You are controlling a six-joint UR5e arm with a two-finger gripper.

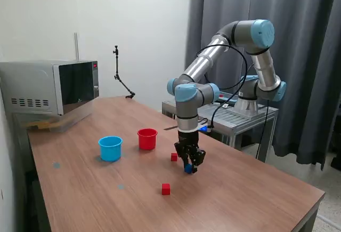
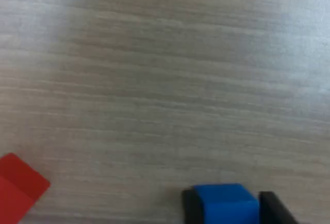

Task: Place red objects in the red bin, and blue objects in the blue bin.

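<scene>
**Blue cube gripped at the bench, blue cup is the drop**

The claw (image 1: 188, 167) is low over the bench (image 1: 240, 189), fingers closed on 1 blue cube (image 2: 227, 203). The wrist view shows the cube seated between the 2 dark fingers (image 2: 192, 206), a finger against each side. Whether the cube has left the wood cannot be told from either view.

Doing the step well, as a judgement: raise straight up before any sideways travel, high enough to pass over both cup rims. The red cup (image 1: 147, 138) stands between the claw and the blue cup (image 1: 110, 148) in the exterior view, so the path should go above or around it. Centre over the blue cup's mouth and release low, so the cube does not bounce out. A red cube (image 1: 173, 157) lies just beside the claw; a dragged lift could knock it.

Look of the thing: the blue cube is small, solid, saturated blue, with square flat faces and crisp edges, much smaller than either cup. It shows no marks, though the wrist view is soft.

Other items: a 2nd red cube (image 1: 165, 189) lies nearer the camera, well apart from the cups. Only 1 blue cube is visible. Cup contents are hidden.
</scene>
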